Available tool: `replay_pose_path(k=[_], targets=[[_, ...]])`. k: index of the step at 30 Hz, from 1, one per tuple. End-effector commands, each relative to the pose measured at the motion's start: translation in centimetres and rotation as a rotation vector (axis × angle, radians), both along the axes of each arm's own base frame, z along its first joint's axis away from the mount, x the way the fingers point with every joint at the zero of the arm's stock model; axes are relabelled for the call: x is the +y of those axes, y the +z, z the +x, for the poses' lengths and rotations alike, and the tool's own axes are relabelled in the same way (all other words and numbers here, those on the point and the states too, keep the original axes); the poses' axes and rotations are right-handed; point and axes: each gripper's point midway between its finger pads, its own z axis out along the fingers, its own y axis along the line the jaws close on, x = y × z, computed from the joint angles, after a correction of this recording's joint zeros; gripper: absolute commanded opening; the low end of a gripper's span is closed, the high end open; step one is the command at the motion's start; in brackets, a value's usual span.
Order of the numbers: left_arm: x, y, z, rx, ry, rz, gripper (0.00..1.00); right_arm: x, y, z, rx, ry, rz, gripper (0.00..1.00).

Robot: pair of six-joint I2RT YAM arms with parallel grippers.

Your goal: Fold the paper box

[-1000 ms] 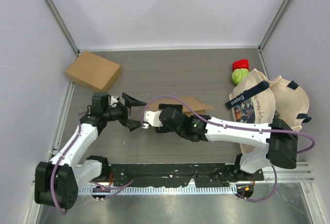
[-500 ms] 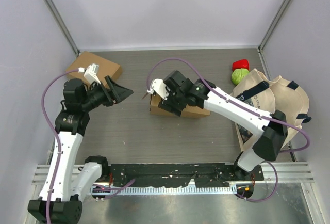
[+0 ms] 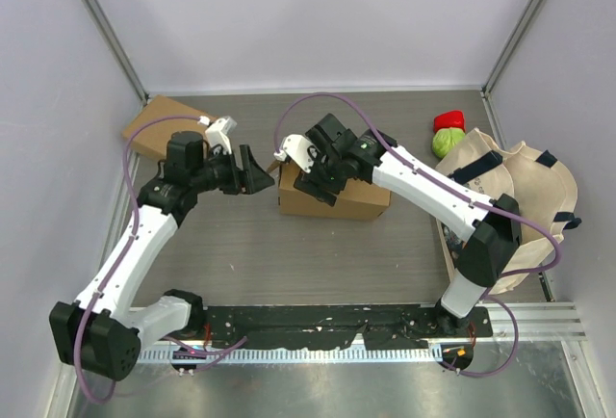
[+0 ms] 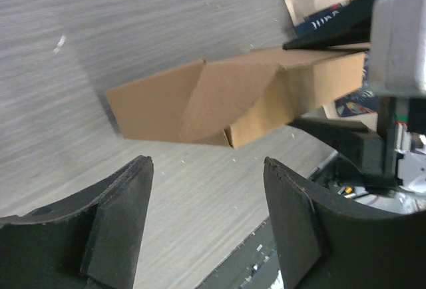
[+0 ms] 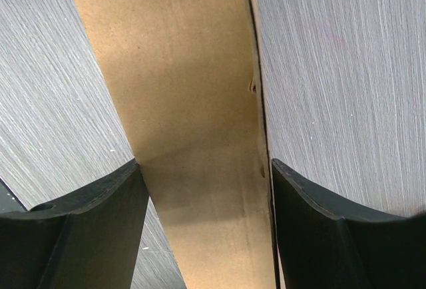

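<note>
Paper box (image 3: 358, 202) clamped by outstretched right gripper (image 3: 310, 179); left gripper (image 3: 261, 173) faces it, open, empty.

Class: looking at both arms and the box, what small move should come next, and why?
Probably the left gripper should ease in and press the end flap flat: its jaws stand open and empty just short of the box, which the right gripper holds across its width.
</note>
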Motion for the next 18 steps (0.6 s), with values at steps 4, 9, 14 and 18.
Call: replay_pose_path(k=[4, 9, 14, 18], targets=[[-0.1, 2.3, 4.1, -0.142, 0.029, 0.084, 0.70, 1.3, -0.8, -1.9, 0.125, 0.006, 0.063, 0.48], [-1.8, 2.7, 4.8, -0.148, -0.010, 0.081, 0.65, 1.2, -0.6, -1.8, 0.120, 0.002, 0.067, 0.47], [-3.2, 2.6, 5.0, -0.136, -0.031, 0.087, 0.42, 1.3, -0.5, -1.7, 0.114, -0.003, 0.070, 0.46], [-4.1, 2.6, 4.4, -0.118, -0.059, 0.104, 0.22, 1.4, -0.6, -1.5, 0.111, -0.005, 0.067, 0.45]])
